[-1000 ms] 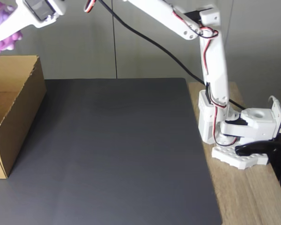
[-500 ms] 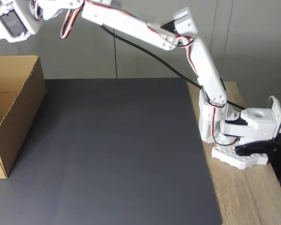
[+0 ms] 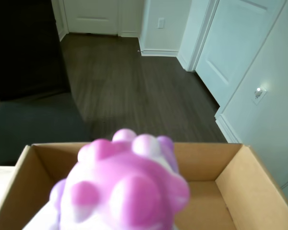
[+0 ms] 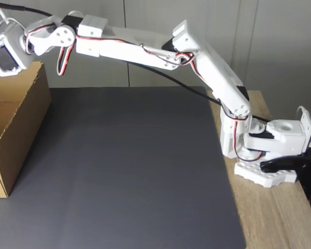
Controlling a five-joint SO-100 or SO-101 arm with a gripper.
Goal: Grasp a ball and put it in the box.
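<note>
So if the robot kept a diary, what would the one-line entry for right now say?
phase: carry | ball: held up close to the wrist camera, above the open box | arm: stretched over box wall | release: not yet

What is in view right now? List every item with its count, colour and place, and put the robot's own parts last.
ball: one, mottled pink, purple and white, bumpy; close to the lens in the wrist view, in front of the open box.
box: one, brown cardboard, open top; at the left edge of the fixed view, standing on the mat.
mat: one, dark grey; covers most of the table in the fixed view.
table: one, light wood; bare strip at the right of the fixed view.
doors: white, closed; at the back of the room in the wrist view.
floor: dark wood; beyond the box in the wrist view.
arm: one, white with red and black wires; stretched from its base at the right to above the box.
</note>
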